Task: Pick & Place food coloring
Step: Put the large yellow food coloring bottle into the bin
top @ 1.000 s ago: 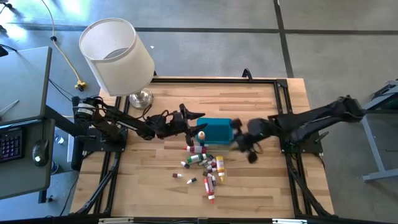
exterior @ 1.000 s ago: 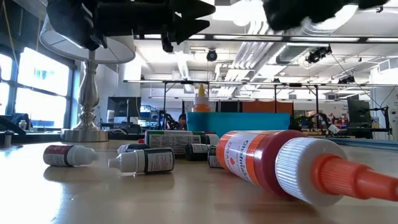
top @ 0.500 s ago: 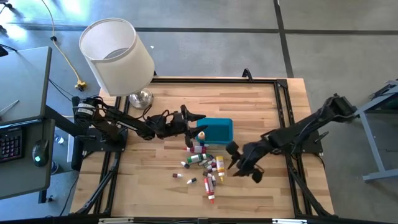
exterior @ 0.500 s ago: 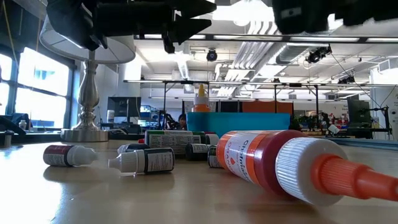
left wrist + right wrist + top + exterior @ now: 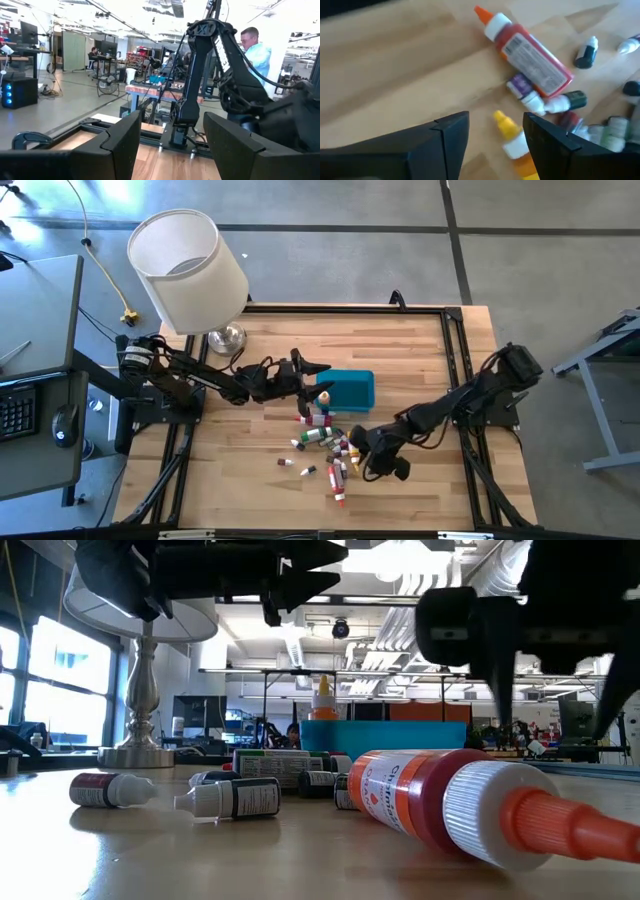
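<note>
a big red bottle (image 5: 440, 805) with an orange tip lies in the lower right of the frame, smaller bottles (image 5: 235, 798) at lower left. my right gripper (image 5: 555, 680) hangs at upper right, fingers apart, a teal bin (image 5: 385, 734) at centre behind.

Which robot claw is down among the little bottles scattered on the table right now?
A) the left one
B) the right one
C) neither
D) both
B: the right gripper is open and low over the food coloring pile, while the left gripper sits open beside the teal bin, away from the scattered bottles.
</note>
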`<move>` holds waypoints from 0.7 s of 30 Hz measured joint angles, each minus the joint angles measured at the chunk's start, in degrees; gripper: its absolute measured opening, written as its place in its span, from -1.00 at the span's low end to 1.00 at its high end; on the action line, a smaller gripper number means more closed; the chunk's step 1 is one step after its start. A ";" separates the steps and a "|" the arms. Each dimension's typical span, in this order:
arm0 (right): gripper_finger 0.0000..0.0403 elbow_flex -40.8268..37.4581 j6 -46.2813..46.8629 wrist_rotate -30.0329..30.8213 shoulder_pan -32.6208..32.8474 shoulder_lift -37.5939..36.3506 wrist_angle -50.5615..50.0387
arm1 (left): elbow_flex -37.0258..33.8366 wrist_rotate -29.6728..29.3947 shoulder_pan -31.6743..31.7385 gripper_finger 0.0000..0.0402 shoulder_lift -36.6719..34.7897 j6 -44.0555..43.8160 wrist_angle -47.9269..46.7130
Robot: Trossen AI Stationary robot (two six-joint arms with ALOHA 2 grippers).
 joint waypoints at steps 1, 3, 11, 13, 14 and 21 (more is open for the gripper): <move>-0.10 1.06 -1.61 1.11 0.00 0.68 -1.11 | 0.00 0.02 0.00 0.06 0.00 0.01 0.02; -0.10 3.75 -4.89 3.92 0.00 1.97 -5.42 | 0.00 0.04 0.00 0.06 -0.02 0.03 0.02; -0.10 12.99 -14.05 5.60 -0.11 7.26 -21.23 | 0.00 5.00 0.00 0.06 0.00 0.14 0.27; -0.10 14.24 -16.94 6.04 -0.08 8.79 -21.59 | 0.00 7.03 0.00 0.06 0.00 0.15 0.35; -0.10 14.78 -18.29 6.08 -0.09 9.60 -21.66 | 0.00 7.71 -0.02 0.06 0.00 0.14 0.46; -0.10 17.49 -23.80 12.01 -0.11 13.55 -22.19 | 0.00 8.93 0.00 0.06 0.00 -0.03 0.50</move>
